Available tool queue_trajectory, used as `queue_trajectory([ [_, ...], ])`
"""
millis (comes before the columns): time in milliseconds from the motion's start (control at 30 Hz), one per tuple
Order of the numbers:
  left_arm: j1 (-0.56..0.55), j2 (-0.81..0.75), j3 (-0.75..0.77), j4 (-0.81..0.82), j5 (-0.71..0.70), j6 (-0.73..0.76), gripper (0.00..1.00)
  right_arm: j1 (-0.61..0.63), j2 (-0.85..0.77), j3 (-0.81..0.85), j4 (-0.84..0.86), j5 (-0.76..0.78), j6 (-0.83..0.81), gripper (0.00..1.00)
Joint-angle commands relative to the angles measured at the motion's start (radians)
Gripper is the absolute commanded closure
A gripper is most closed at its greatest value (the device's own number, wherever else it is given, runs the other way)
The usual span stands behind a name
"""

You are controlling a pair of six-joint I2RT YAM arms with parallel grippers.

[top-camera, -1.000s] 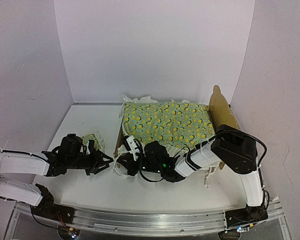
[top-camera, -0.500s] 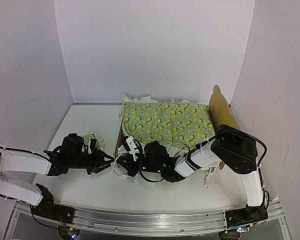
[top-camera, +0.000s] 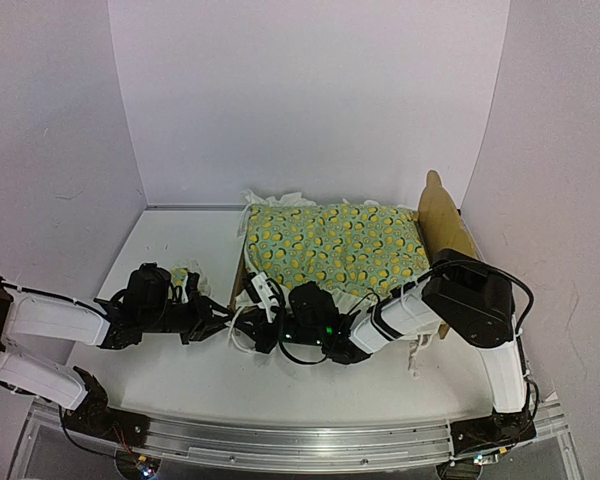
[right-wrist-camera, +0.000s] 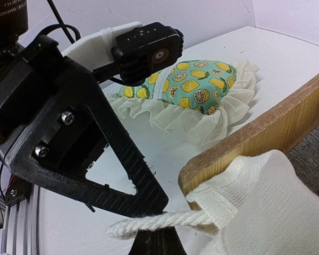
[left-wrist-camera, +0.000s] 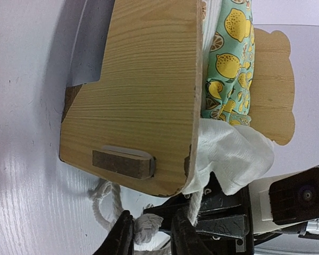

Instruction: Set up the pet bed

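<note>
One motor label (right-wrist-camera: 10, 8) (print illegible) shows on the robot's arm.

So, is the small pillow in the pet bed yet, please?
Out: the pillow lies on the white table, beside the pet bed's wooden end board.

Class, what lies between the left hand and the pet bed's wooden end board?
A looped white cord lies between the left hand and the pet bed, seen in the left wrist view.
</note>
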Motion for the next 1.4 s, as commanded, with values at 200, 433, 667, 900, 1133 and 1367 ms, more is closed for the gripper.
queue_trajectory([
  [200,0.001,-0.006,0.002,0.1,0.016,0.005,0.99,-0.004,-0.032,0.011,0.029,0.013,0.019,1.0],
  [433,0.001,-0.014,-0.007,0.116,0.025,0.02,1.0,0.01,-0.141,-0.069,-0.168,0.057,0.068,0.74],
  [667,0.001,-0.039,-0.029,0.122,0.01,0.001,1.0,0.038,-0.116,-0.053,-0.201,0.102,0.051,0.5],
  [900,0.001,-0.101,-0.059,0.149,-0.044,0.001,1.0,0.042,-0.159,-0.022,-0.284,0.132,0.008,0.4],
  [1133,0.001,-0.095,-0.056,0.199,-0.032,-0.011,1.0,0.062,-0.055,0.002,-0.102,0.137,-0.021,0.26],
  [1367,0.001,-0.101,-0.082,0.256,-0.026,-0.044,1.0,0.083,0.056,0.095,-0.005,0.177,0.001,0.27],
])
